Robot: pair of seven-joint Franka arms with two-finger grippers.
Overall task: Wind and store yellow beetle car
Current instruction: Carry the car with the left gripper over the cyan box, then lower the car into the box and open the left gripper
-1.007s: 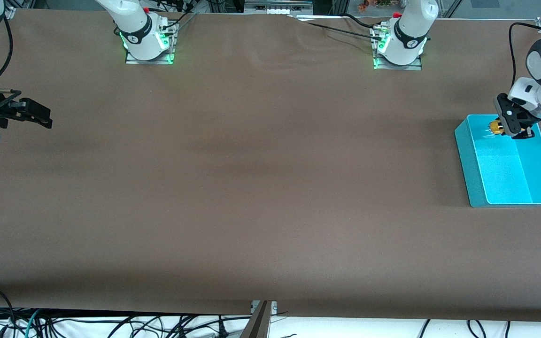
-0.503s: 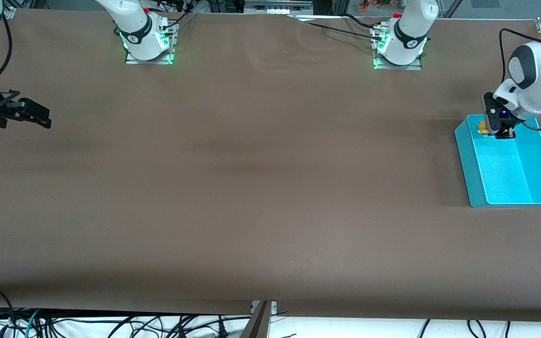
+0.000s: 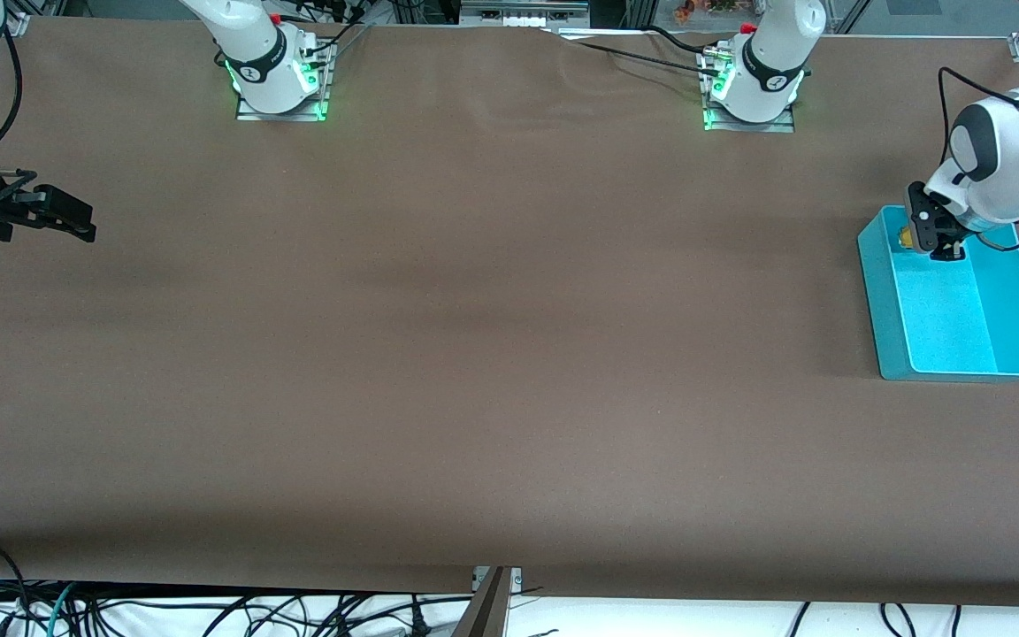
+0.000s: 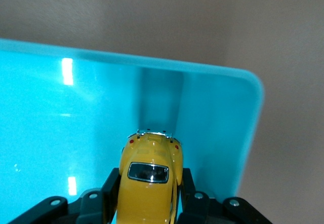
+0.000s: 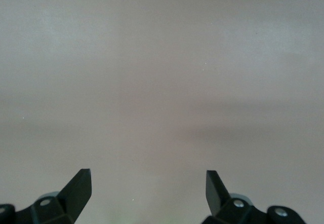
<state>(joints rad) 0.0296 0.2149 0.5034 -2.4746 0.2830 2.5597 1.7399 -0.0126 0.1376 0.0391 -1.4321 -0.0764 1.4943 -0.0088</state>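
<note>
While my left tool (image 3: 928, 237) is clamped on the yellow beetle car (image 4: 149, 178), it sits low in the teal bin (image 3: 879, 305), at the corner farthest from the front camera; right tool (image 3: 63, 215) waits wide open, holding nothing, over the counter (image 3: 492, 336) well apart from the bin.

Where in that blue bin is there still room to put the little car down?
The teal plastic bin is bare from the left gripper down to its rim nearest the front camera. The only crowded spot is its corner toward the robot bases, where the jaws hold the tiny yellow beetle car.
</note>
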